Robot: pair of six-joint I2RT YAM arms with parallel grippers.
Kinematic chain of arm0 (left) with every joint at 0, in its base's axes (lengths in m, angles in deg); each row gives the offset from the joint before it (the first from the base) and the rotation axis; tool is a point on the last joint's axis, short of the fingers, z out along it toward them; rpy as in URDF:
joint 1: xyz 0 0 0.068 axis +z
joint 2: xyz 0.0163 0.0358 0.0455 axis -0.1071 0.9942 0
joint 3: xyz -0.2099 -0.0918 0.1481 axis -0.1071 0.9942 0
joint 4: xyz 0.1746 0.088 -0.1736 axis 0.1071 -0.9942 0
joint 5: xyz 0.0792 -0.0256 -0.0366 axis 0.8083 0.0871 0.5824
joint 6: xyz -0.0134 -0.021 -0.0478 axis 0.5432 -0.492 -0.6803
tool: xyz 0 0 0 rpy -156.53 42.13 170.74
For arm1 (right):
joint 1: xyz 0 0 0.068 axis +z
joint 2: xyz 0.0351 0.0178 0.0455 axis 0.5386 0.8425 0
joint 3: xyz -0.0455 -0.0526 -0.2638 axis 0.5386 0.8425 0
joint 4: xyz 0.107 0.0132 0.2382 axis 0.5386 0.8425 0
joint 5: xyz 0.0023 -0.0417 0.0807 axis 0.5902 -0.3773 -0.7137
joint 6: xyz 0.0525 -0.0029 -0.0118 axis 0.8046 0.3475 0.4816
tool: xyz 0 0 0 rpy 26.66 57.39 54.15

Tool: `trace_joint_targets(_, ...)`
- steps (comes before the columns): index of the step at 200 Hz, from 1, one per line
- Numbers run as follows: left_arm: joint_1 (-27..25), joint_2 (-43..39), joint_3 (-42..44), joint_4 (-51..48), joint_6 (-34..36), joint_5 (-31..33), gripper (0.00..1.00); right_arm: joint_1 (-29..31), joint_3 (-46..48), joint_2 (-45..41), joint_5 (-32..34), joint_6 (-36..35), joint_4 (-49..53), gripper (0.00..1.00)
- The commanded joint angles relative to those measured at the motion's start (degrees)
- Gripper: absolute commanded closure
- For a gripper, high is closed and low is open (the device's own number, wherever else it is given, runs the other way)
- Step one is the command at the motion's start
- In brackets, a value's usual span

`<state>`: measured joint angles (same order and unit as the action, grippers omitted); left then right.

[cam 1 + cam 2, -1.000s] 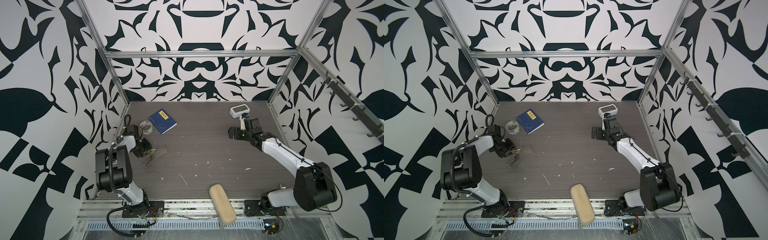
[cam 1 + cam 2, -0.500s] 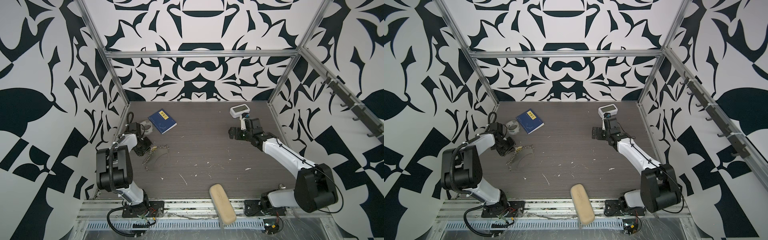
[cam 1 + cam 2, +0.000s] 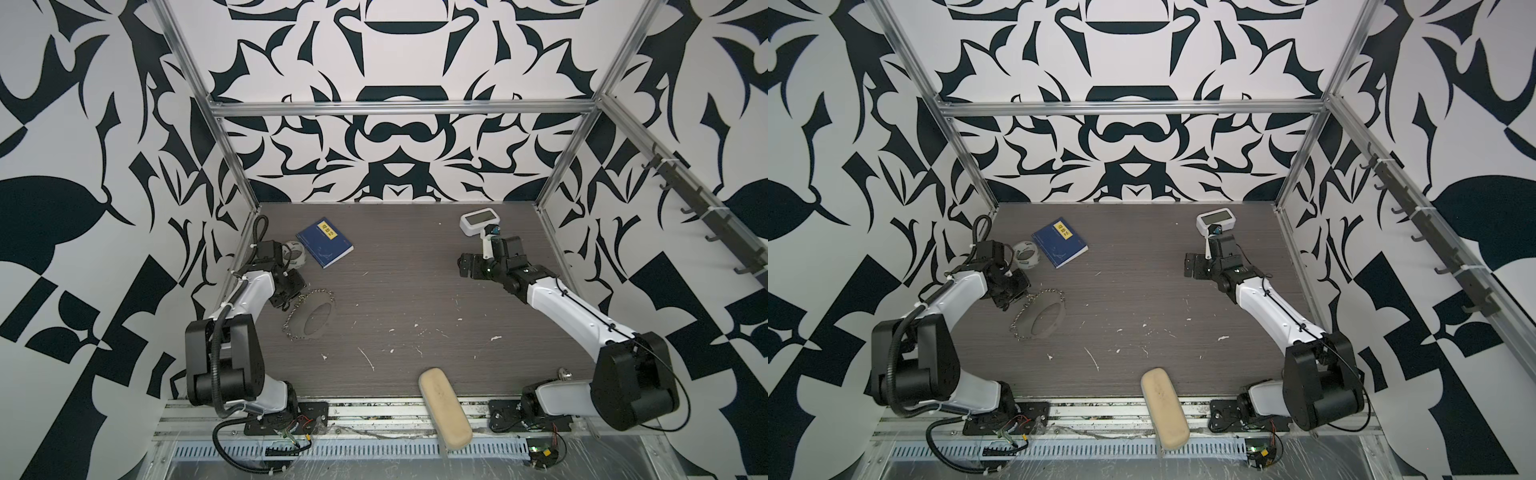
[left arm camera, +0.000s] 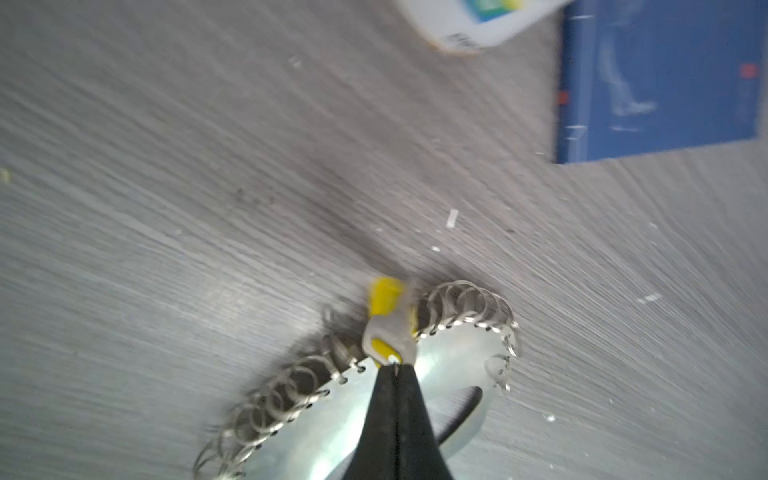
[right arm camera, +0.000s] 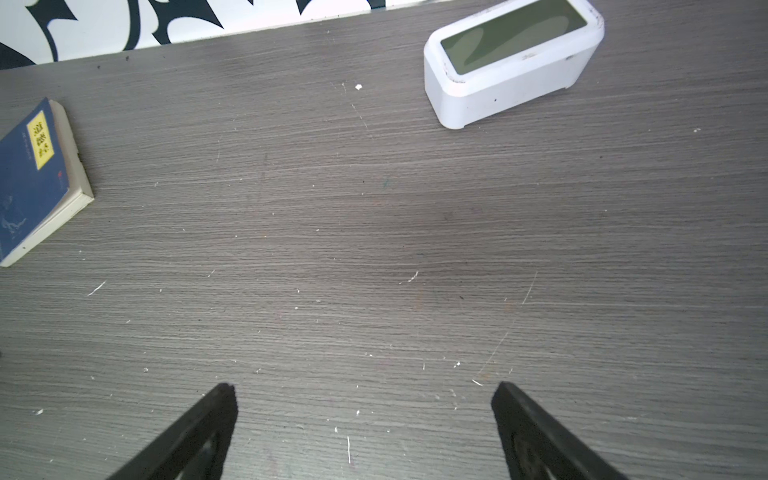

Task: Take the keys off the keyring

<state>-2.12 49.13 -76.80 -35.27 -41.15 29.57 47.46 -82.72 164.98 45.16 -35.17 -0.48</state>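
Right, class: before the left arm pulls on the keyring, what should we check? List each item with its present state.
1. Left gripper shut on the tip of the small yellow-and-grey key: ok.
2. Grip firm enough to pull: cannot tell.
3. Right gripper open and empty: ok.
4. Silver wire-ring keyring on its grey strap loop braced by that gripper: not ok, it is far away.
5. Blue rectangular book clear of the keyring: ok.

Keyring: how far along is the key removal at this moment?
Done: nothing visibly; no key lies free of the keyring. In hand: the left end effector is pinched shut at the yellow key, not yet off it. Left: working the keys off; the right end effector is open and empty.
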Motion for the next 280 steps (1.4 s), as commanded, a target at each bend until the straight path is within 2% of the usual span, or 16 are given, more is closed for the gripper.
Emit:
trace_joint_targets(1, -1.71, -4.05, -2.47, -1.18, 3.61, 0.38, 1.00, 0.50, -2.06, -1.84, -2.51, -0.41, -2.51, 0.00)
trace_joint_targets(37, -4.31, -8.69, -5.10, -1.51, 6.95, -1.74, 1.00, 1.01, -0.27, -3.03, -7.87, -0.93, -7.48, 0.00)
trace_joint_targets(69, -7.10, -12.99, -8.07, -0.40, 9.93, -5.97, 1.00, 1.72, 2.82, -4.93, -14.51, -2.88, -16.79, 0.00)
trace_joint_targets(96, -11.93, -16.07, -9.07, 3.61, 12.51, -7.82, 1.00, 2.40, 5.90, -6.94, -19.90, -4.05, -27.17, 0.00)
trace_joint_targets(123, -16.88, -17.71, -9.72, 7.21, 16.75, -10.34, 1.00, 3.29, 7.80, -8.29, -22.59, -5.30, -35.67, 0.00)
trace_joint_targets(160, -21.95, -19.30, -9.74, 13.07, 25.73, -16.47, 1.00, 4.37, 6.60, -9.68, -25.99, -8.68, -37.81, 0.00)
trace_joint_targets(191, -25.34, -18.29, -12.52, 13.23, 32.44, -19.99, 1.00, 4.71, 5.35, -11.79, -27.82, -10.30, -37.36, 0.00)
trace_joint_targets(213, -27.26, -17.82, -13.30, 13.24, 38.33, -25.12, 1.00, 4.90, 4.57, -12.72, -28.66, -11.29, -36.38, 0.00)
trace_joint_targets(255, -28.48, -16.92, -14.87, 12.11, 43.53, -26.68, 1.00, 5.76, 3.81, -13.17, -30.54, -14.64, -34.94, 0.00)
trace_joint_targets(280, -29.63, -15.99, -16.16, 11.68, 45.20, -26.09, 1.00, 7.12, 3.93, -13.44, -35.09, -18.85, -35.05, 0.02)
